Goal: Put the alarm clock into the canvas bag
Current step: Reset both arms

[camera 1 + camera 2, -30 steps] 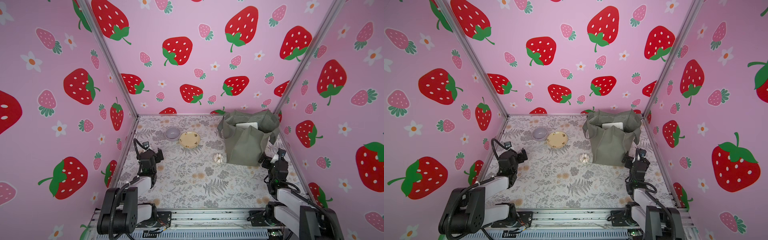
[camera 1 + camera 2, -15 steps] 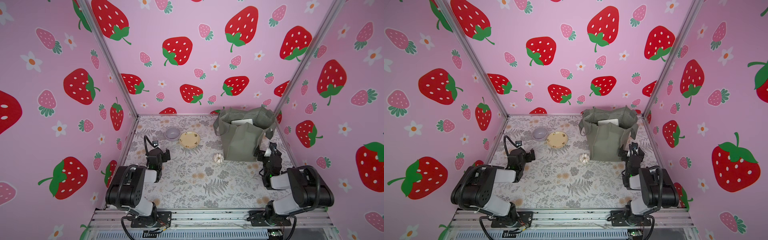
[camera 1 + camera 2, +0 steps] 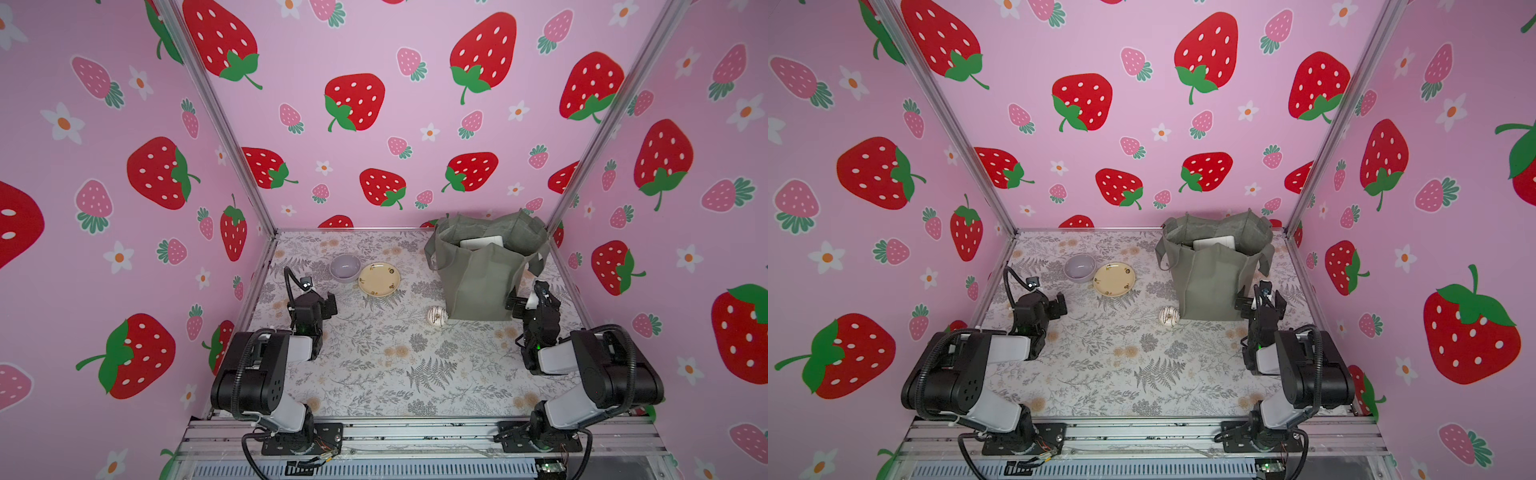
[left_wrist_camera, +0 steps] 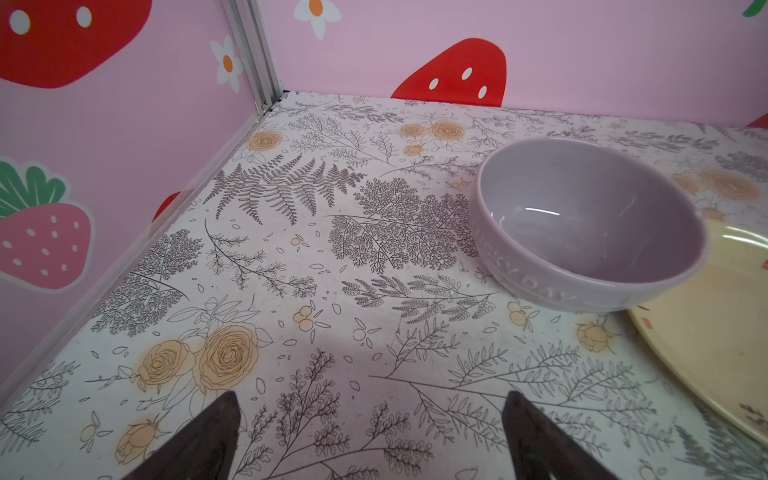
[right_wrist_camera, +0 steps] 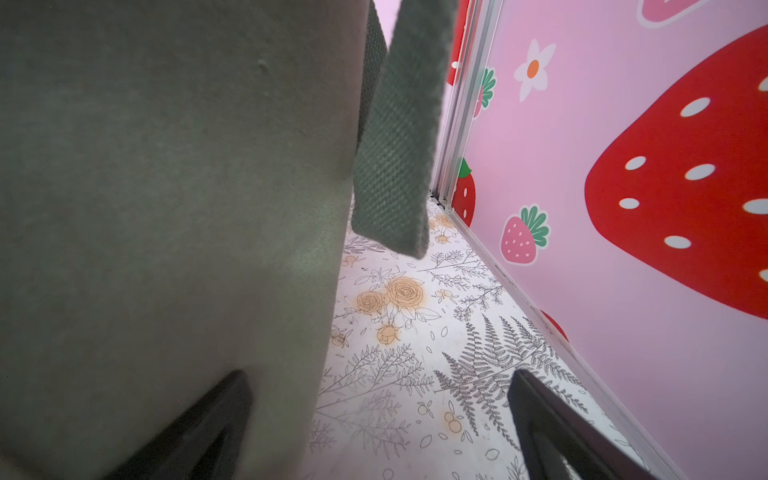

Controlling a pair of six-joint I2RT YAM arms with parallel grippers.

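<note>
Left gripper point(image 4: 370, 398) is seen with jaws spread wide over the floral table point(image 3: 374, 365), and nothing is held. Lilac bowl point(image 3: 345, 267) is set ahead of it, right against a cream plate point(image 3: 379, 279). Small round white item with brown stripes point(image 3: 437, 316) is laid just beside the canvas bag point(image 3: 478, 282), at its near left corner. The bag is stood upright at the far right, mouth open. White rectangular slab point(image 3: 482, 242) is seen inside the mouth, and whether it is the alarm clock cannot be told. Right gripper point(image 5: 379, 374) is held wide open and empty at the bag's right side, under a hanging handle strap point(image 5: 395, 145). Contact with the fabric cannot be told.
</note>
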